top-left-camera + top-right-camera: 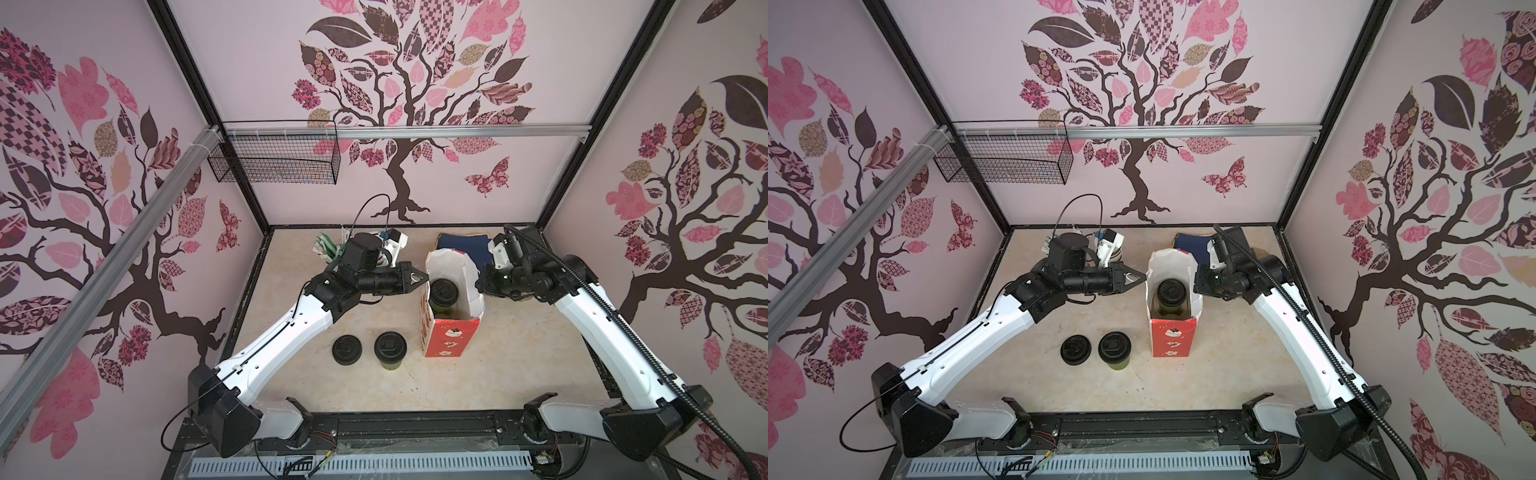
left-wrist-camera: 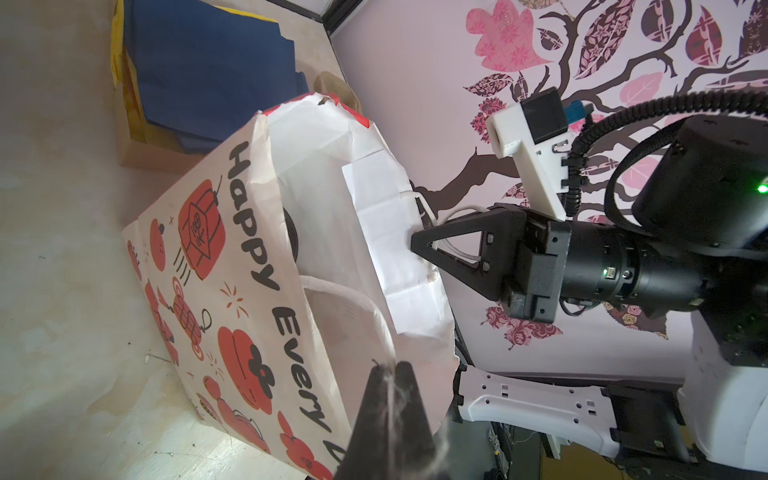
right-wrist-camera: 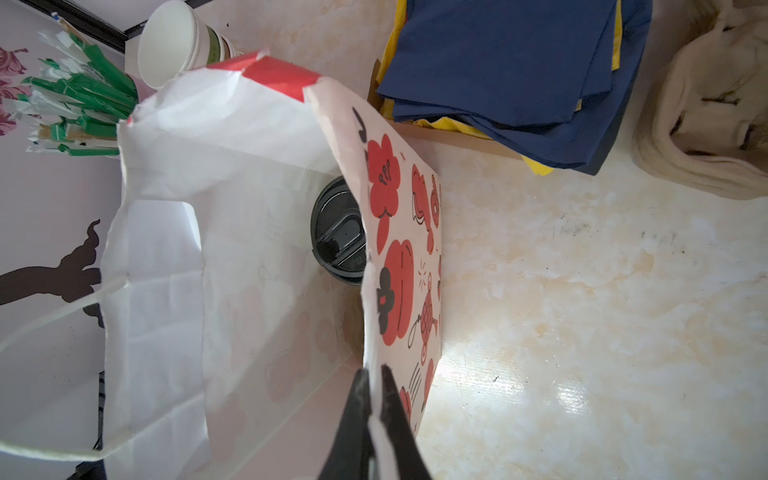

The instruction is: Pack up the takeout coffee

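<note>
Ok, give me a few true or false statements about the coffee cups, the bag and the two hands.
One lidded cup sits inside the paper bag. True.
The second cup is in the bag too. False: it stands on the table beside the lid stack.
The left hand and right hand are shut on opposite sides of the bag's rim. True.
The bag lies on its side. False: it stands upright, mouth open.

Open bag (image 1: 446, 338) mouth has free room beside the lidded cup (image 1: 444, 289) inside.
</note>
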